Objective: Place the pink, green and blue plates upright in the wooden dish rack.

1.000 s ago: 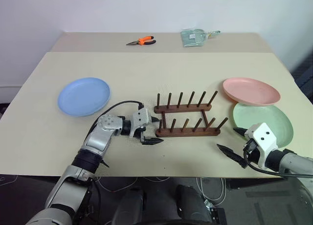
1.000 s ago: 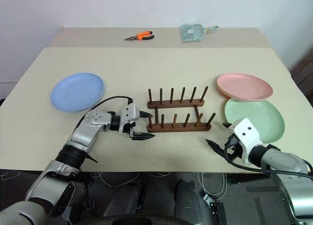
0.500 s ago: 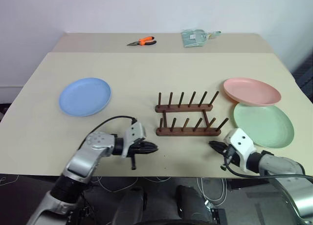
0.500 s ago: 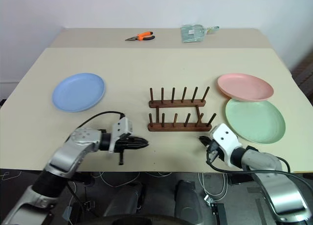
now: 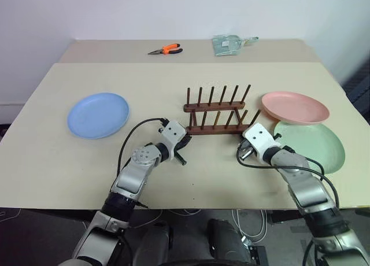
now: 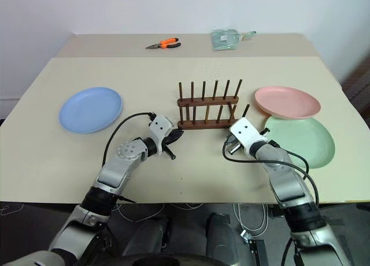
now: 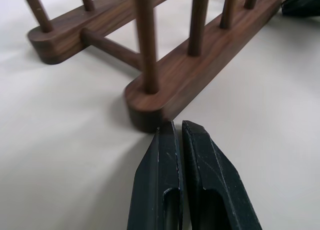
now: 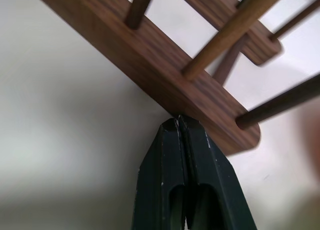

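The wooden dish rack (image 5: 217,113) stands mid-table with no plate in it. The blue plate (image 5: 98,114) lies flat at the left. At the right, the pink plate (image 5: 295,107) lies flat with the green plate (image 5: 312,143) just in front of it. My left gripper (image 7: 173,124) is shut, its tips touching the left end of the rack's near rail (image 7: 150,107). Shut as well, my right gripper (image 8: 178,119) presses its tips against the near rail close to its right end. Neither holds anything.
Orange-handled pliers (image 5: 166,48) and a clear plastic packet (image 5: 231,44) lie on the far table section. The green plate sits close beside my right forearm. Open tabletop lies between the blue plate and the rack.
Both grippers have shut and moved in to the rack's near rail. The rack has slid away from me, farther onto the table. The plates have not moved.
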{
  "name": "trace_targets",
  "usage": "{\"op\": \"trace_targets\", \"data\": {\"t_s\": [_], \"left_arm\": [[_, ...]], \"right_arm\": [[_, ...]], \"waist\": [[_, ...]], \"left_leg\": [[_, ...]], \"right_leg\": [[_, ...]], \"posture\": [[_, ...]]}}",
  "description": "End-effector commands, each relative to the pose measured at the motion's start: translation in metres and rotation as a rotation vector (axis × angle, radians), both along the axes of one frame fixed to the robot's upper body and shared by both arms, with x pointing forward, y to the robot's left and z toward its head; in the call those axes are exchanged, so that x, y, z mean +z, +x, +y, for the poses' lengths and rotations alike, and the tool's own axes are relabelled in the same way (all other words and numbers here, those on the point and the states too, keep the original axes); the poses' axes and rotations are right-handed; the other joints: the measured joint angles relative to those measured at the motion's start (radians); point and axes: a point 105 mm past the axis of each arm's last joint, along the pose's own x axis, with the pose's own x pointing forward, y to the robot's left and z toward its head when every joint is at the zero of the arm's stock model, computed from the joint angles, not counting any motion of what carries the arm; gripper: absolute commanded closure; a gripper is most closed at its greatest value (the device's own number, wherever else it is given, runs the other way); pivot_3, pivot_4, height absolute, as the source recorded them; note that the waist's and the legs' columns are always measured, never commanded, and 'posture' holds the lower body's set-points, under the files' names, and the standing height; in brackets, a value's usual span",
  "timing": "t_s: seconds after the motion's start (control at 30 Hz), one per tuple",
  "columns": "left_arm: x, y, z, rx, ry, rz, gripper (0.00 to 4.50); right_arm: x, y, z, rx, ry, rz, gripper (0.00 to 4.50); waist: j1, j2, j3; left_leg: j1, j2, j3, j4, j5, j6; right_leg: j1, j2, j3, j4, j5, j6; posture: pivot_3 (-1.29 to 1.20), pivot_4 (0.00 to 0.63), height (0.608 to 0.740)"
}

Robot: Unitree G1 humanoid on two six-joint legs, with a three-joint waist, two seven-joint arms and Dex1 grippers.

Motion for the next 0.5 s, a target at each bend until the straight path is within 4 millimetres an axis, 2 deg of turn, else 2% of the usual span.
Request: {"op": "trace_targets", "data": {"t_s": [0.03, 0.07, 0.13, 0.23, 0.27, 0.37, 0.43, 0.5], "left_arm": [[-0.002, 0.007, 0.013, 0.061, 0.011, -0.003, 4.35], [0.000, 0.006, 0.014, 0.059, 0.000, -0.005, 4.35], [0.005, 0.001, 0.015, 0.029, -0.015, -0.015, 4.35], [0.014, -0.014, 0.015, -0.053, -0.044, -0.022, 4.35], [0.017, -0.019, 0.015, -0.079, -0.052, -0.021, 4.35], [0.028, -0.038, 0.007, -0.201, -0.082, -0.019, 4.35], [0.036, -0.050, -0.003, -0.288, -0.111, -0.016, 4.35], [0.041, -0.056, -0.008, -0.330, -0.134, -0.011, 4.35]], "right_arm": [[0.024, -0.003, 0.001, 0.067, 0.015, -0.042, 3.99], [0.031, -0.007, -0.001, 0.089, 0.003, -0.053, 3.70], [0.047, -0.017, -0.009, 0.134, -0.070, -0.088, 2.82], [0.080, -0.032, -0.034, 0.135, -0.178, -0.144, 1.25], [0.088, -0.035, -0.043, 0.123, -0.222, -0.154, 0.86], [0.099, -0.035, -0.076, 0.088, -0.423, -0.144, 0.86], [0.096, -0.029, -0.096, 0.070, -0.552, -0.121, 0.86], [0.088, -0.025, -0.107, 0.075, -0.634, -0.097, 0.86]], "waist": [[0.000, 0.000, 0.000], [0.000, 0.000, 0.000], [0.001, 0.001, 0.000], [0.000, 0.001, 0.000], [-0.002, 0.001, 0.001], [-0.002, 0.001, 0.001], [-0.001, 0.001, 0.001], [-0.001, 0.001, 0.001]], "left_leg": [[0.000, 0.000, 0.000, 0.000, 0.000, 0.000], [0.000, 0.000, 0.000, 0.000, 0.000, 0.000], [-0.001, 0.000, 0.000, 0.000, 0.000, 0.000], [-0.001, 0.000, 0.000, -0.001, 0.000, 0.000], [-0.002, 0.000, 0.000, -0.001, 0.000, 0.000], [-0.001, 0.000, 0.001, -0.001, 0.000, 0.000], [-0.001, 0.001, 0.001, -0.001, 0.000, 0.000], [-0.001, 0.000, 0.002, -0.001, 0.000, 0.000]], "right_leg": [[0.000, 0.000, 0.000, 0.000, 0.000, 0.000], [0.000, 0.000, 0.000, 0.000, 0.000, 0.000], [0.000, 0.000, 0.000, 0.000, 0.000, 0.000], [-0.001, 0.000, 0.000, -0.001, -0.001, 0.001], [-0.001, 0.000, 0.000, -0.001, -0.001, 0.001], [-0.001, 0.000, 0.000, -0.001, -0.003, 0.004], [-0.001, 0.000, 0.000, -0.001, -0.004, 0.002], [0.000, -0.001, 0.000, -0.002, -0.005, 0.001]], "posture": [[0.00, 0.150, 0.740], [0.00, 0.150, 0.740], [0.00, 0.150, 0.740], [0.00, 0.150, 0.740], [0.00, 0.150, 0.740], [0.00, 0.150, 0.740], [0.00, 0.150, 0.740], [0.00, 0.150, 0.740]]}}
